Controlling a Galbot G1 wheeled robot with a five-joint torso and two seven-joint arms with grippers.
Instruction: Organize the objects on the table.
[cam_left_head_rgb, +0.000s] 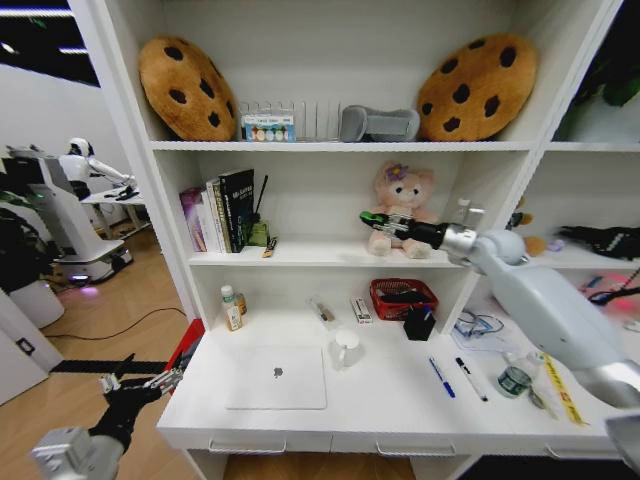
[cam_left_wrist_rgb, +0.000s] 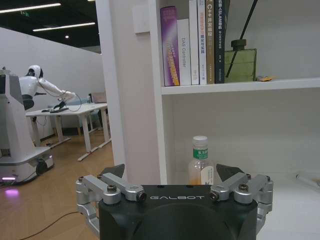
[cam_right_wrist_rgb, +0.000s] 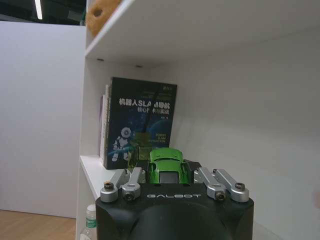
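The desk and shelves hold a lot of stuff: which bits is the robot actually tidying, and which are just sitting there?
Tidying:
green car, held in the right gripper

Just there:
laptop
pens
clear bottle
cookie cushions
plush toy
books
mug
red basket

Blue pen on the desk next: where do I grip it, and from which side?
Probably mid-barrel on the blue pen, coming straight down from above. It lies flat on the table, apart from the black pen beside it, so set the fingers across its length.
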